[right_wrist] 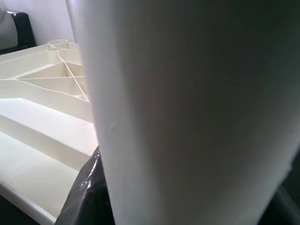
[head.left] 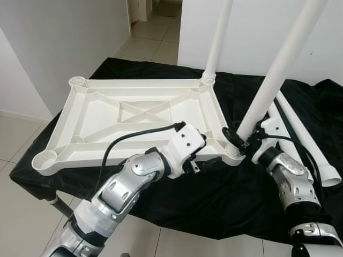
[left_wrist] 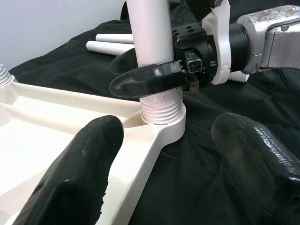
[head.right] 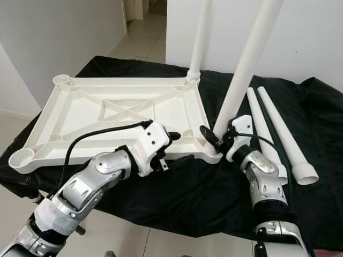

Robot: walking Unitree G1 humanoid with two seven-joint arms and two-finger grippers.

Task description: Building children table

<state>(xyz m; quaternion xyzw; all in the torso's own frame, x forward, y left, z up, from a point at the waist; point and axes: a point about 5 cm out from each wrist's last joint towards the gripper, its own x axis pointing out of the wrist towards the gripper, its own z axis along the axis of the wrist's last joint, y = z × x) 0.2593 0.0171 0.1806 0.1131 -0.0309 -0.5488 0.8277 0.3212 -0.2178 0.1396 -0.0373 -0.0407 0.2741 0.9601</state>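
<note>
Your right claw [head.left: 236, 140] grips the near table leg [head.left: 278, 69] standing in the upturned white tabletop's [head.left: 96, 115] corner socket [left_wrist: 161, 123]; your left claw [head.left: 211, 162] hovers spread apart just beside it.

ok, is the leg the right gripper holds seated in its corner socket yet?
In, but leaning. The leg has its threaded end in the corner socket, threads still showing above the rim. The right gripper is shut on it.
</note>
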